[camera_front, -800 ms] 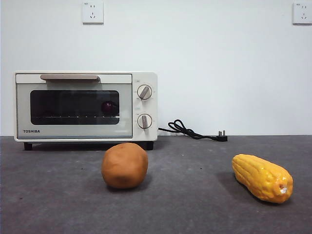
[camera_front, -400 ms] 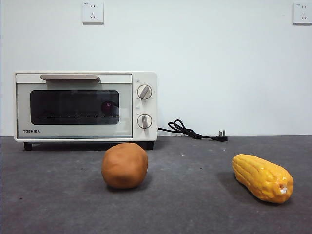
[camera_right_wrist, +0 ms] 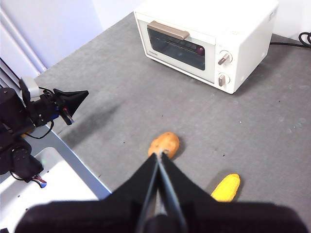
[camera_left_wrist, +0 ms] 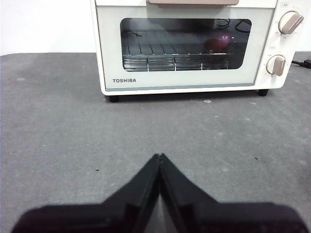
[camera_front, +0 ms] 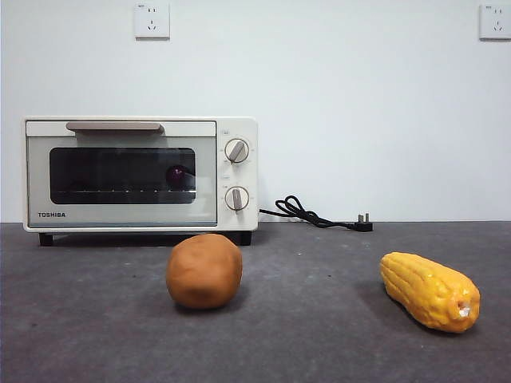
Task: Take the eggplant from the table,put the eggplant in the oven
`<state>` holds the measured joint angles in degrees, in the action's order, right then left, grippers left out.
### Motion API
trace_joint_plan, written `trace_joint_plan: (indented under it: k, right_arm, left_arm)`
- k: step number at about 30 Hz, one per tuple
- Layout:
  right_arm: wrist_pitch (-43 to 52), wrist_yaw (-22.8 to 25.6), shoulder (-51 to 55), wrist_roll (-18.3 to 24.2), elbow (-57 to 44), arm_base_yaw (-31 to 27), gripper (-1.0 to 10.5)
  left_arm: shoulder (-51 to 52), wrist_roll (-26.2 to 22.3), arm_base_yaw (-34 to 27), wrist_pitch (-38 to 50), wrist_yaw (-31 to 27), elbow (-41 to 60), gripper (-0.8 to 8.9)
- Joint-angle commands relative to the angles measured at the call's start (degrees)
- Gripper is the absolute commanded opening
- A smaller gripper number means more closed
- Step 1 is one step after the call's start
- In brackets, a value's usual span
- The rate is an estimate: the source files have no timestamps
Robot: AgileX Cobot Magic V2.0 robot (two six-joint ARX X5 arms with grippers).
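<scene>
Jaws on your left gripper (camera_left_wrist: 159, 158) are pressed together to a single point, holding nothing, at the bottom centre of the left wrist frame. It aims straight at the oven (camera_left_wrist: 189, 80) across bare table (camera_left_wrist: 53, 131), well apart from it, hanging level and low. Judging by that square-on line, it's parked facing the door, w/ no job in hand.

Right gripper (camera_right_wrist: 158, 156) is likewise closed tight and empty. It sits high and tipped down, so its view takes in most of the table: brown lump (camera_right_wrist: 164, 144) just past its tip, corn cob (camera_right_wrist: 226, 188) at the lower right, oven at the upper centre. The other arm's black tip (camera_right_wrist: 72, 98) shows at mid left of that frame, off near the table edge. Neither arm shows in the front view, so both look pulled back and idle.

Eggplant (camera_front: 177, 176) is inside the oven, seen thru the dark glass door as a small purple round shape at the right end of the wire rack (camera_left_wrist: 165, 53), close to the knobs (camera_front: 236, 151). Door looks closed, bar handle (camera_front: 114, 126) up at the top. So the eggplant is off the table and where it belongs; you'd judge the task done, or v. nearly.

Lump and cob lie apart at the front, untouched. Power cord (camera_front: 307, 214) trails unplugged at mid right.
</scene>
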<state>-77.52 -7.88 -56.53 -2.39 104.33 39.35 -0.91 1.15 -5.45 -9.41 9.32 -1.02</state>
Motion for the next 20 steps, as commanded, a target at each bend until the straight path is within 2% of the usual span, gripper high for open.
trace_joint_plan:
  k: [1,5,7,9,14,17,20]
  right_arm:
    - [-1.33,0.0,0.04,-0.55,-0.28,0.07,0.0]
    - [-1.33,1.84,0.63,-0.35,-0.26,-1.36,0.0]
    - [-1.33,3.17,1.92,2.21,-0.28,-3.82,0.0]
    - [-1.33,3.23,3.52,3.19,-0.28,-7.91,0.0]
    - [-1.33,3.3,8.61,3.69,-0.28,-22.49,0.0]
    - [-1.31,4.72,11.58,7.48,-0.28,-28.83,0.0]
    - [-1.31,5.95,13.64,11.39,-0.37,-32.48,0.0]
  left_arm:
    - [-0.02,0.39,0.15,0.35,0.04,0.55,-0.04]
    - [-0.02,0.39,0.15,0.35,0.04,0.55,-0.04]
    - [-0.02,0.42,0.15,0.35,0.04,0.55,-0.04]
    - [-0.02,0.39,0.15,0.35,0.04,0.55,-0.04]
    - [-0.02,0.39,0.15,0.35,0.04,0.55,-0.04]
    - [-0.02,0.39,0.15,0.35,0.04,0.55,-0.04]
    - [-0.02,0.39,0.15,0.35,0.02,0.55,-0.04]
